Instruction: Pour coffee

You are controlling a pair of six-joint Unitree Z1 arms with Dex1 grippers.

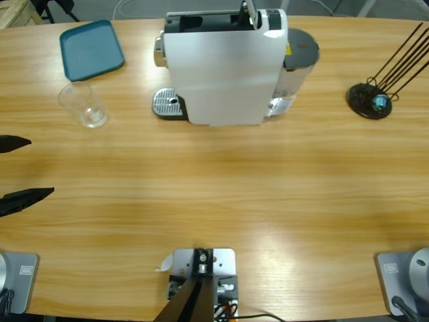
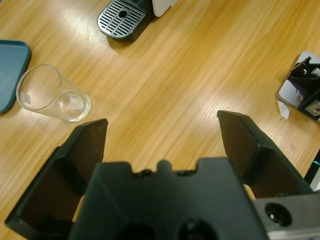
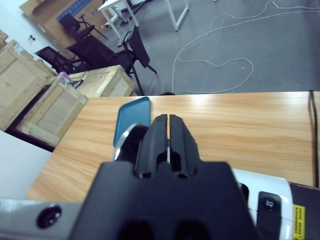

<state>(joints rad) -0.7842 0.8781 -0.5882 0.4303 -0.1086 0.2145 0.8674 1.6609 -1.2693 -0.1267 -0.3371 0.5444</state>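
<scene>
A clear glass (image 1: 84, 105) stands on the table left of the white coffee machine (image 1: 221, 74), and I see no coffee in it or anywhere else. In the left wrist view the glass (image 2: 52, 95) is ahead and to the left, well apart from my left gripper (image 2: 162, 122). That left gripper (image 1: 40, 168) is open and holds nothing, with only its jaw tips showing at the table's left edge. My right gripper (image 3: 169, 120) is shut, hovering above the top of the machine (image 3: 260, 192). I cannot make it out in the high view.
A blue tray (image 1: 90, 48) lies at the back left. The machine's metal drip tray (image 1: 167, 104) juts out at its left foot. A black wire stand (image 1: 372, 100) sits at the right. Past the table's far edge are a grey floor, chairs and wooden crates (image 3: 55, 100).
</scene>
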